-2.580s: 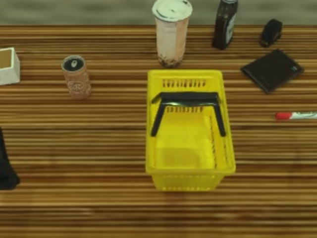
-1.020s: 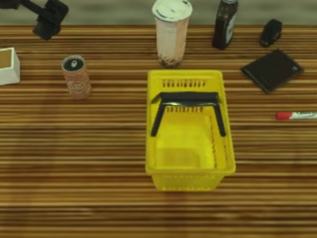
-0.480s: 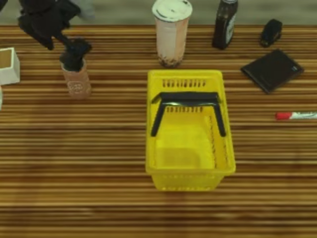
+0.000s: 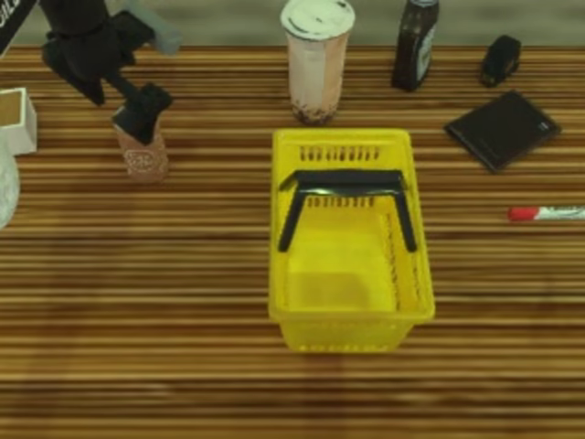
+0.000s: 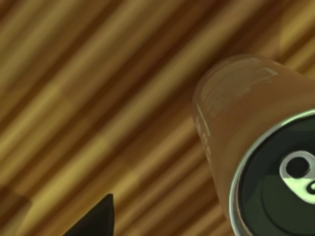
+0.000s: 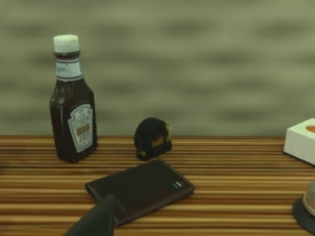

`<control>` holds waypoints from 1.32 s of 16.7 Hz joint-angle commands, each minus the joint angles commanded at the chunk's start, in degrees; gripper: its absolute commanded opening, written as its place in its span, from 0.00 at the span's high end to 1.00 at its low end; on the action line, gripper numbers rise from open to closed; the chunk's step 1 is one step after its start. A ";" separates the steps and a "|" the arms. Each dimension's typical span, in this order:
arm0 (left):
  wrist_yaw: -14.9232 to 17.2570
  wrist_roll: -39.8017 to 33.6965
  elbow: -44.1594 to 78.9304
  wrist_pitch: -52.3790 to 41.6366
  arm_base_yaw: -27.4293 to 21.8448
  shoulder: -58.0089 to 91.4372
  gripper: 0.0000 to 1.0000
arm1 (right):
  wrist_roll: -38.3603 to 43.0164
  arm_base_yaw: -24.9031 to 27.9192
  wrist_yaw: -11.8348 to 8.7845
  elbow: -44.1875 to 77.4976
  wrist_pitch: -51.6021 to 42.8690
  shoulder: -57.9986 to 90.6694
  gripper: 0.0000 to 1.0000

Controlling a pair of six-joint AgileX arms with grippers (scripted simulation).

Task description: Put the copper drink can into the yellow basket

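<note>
The copper drink can point(image 4: 146, 157) stands upright at the back left of the table. My left gripper point(image 4: 143, 112) hangs open right over its dark top, which it hides in the top view. In the left wrist view the can point(image 5: 231, 113) fills one side, its silver rim close to the camera. One dark fingertip point(image 5: 101, 219) stands well clear of it, and the other finger is out of frame. The yellow basket point(image 4: 413, 229) sits mid-table with its black handles folded across it and nothing inside. My right arm is outside the top view; only one fingertip point(image 6: 101, 216) shows, with nothing held.
Along the back edge stand a tall pinkish cup with a white lid point(image 4: 316, 59), a dark brown bottle point(image 4: 416, 41) and a small black tape measure point(image 4: 500, 59). A black wallet point(image 4: 503, 128) and a red marker point(image 4: 547, 213) lie at the right. A white box point(image 4: 16, 121) sits left of the can.
My left arm has swung from the left edge to the back left corner and brought its gripper down over the can. The can and basket have not moved.
</note>
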 joint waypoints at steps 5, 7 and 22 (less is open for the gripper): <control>0.00 -0.03 -5.62 5.44 -0.44 -0.32 0.00 | 0.00 0.00 0.00 0.00 0.00 0.00 0.00; -0.01 -0.15 -9.01 8.85 -0.57 -0.32 0.00 | 0.00 0.00 0.00 0.00 0.00 0.00 0.00; -0.02 -0.24 -11.48 11.39 -0.66 -0.25 0.68 | 0.00 0.00 0.00 0.00 0.00 0.00 0.00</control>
